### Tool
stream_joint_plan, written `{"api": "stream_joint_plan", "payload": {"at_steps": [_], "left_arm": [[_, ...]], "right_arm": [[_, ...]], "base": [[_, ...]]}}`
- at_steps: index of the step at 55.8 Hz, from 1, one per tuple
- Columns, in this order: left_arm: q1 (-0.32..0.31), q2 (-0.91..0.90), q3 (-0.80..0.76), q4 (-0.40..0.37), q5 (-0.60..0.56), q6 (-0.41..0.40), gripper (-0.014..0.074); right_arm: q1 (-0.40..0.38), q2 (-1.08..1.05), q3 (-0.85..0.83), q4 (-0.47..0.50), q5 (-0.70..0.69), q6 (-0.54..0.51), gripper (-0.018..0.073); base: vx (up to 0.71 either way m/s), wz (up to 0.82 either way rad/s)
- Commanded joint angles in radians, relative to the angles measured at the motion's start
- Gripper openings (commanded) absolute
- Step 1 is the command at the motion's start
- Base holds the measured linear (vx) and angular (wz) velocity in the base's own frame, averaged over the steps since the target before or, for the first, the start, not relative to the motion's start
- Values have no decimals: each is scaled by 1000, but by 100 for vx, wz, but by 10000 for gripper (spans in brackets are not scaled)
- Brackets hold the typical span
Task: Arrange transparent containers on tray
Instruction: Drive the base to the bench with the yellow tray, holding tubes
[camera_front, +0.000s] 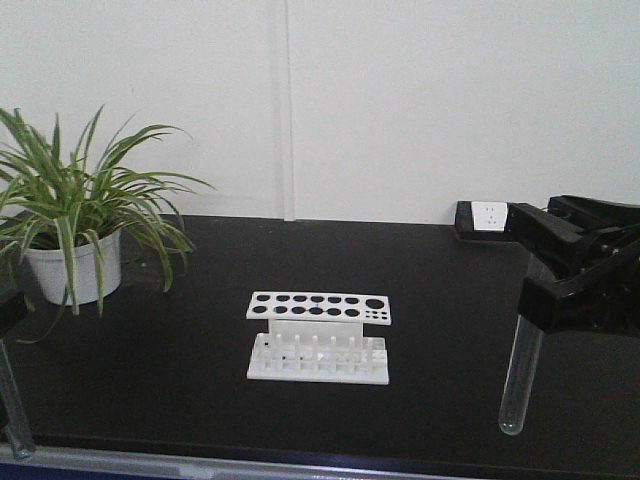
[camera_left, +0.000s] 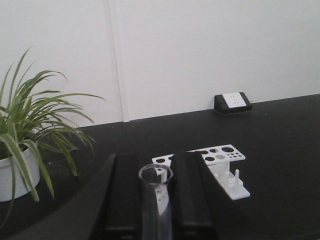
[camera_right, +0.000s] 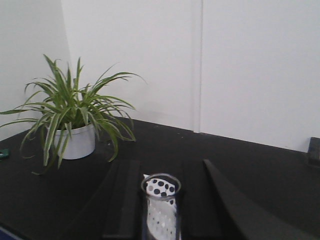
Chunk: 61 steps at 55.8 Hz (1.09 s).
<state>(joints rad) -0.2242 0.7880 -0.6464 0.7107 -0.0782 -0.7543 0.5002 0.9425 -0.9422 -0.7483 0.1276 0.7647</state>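
From the front view, a white rack (camera_front: 319, 338) sits in the middle of the black table (camera_front: 200, 400), with a potted plant (camera_front: 75, 225) back on the left and a wall socket (camera_front: 489, 214) at the far right edge. On the right, the right gripper (camera_front: 540, 270) is clamped round the upper part of the right test tube (camera_front: 518, 380), which hangs nearly upright, leaning a little. Its rounded bottom is low by the table's front, and I can't tell if it touches. At the left border only a sliver of the left gripper (camera_front: 8, 310) shows, with the left test tube (camera_front: 14, 400) running down from it.

In the left wrist view, the left gripper's fingers (camera_left: 122, 200) stand either side of the left test tube, pressed against it. Its open rim faces the camera. The rack lies beyond to the right and the plant to the left.

In the right wrist view, the right test tube stands between the dark fingers (camera_right: 125, 205), rim up. The rack's holes show through the glass, and the plant stands far left.
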Motion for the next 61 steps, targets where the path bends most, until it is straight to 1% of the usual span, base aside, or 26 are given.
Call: {"api": "stream_joint_plan", "payload": {"at_steps": [1,21,61], "left_arm": [[-8,-5,-33,-13,-64,-9,-6],[-8,-5,-33,-13,-64,-9,-6],[-8,-6,-33,-13,-64,-9,-6]], "right_arm": [[-1,-15,-31,-16,-63,-2,-13],[-1,-15,-31,-16,-63,-2,-13],[-1,-15,-31,-16,-63,-2,-13]], "base": [[-35,26],[-36,36],[-34,48]]}}
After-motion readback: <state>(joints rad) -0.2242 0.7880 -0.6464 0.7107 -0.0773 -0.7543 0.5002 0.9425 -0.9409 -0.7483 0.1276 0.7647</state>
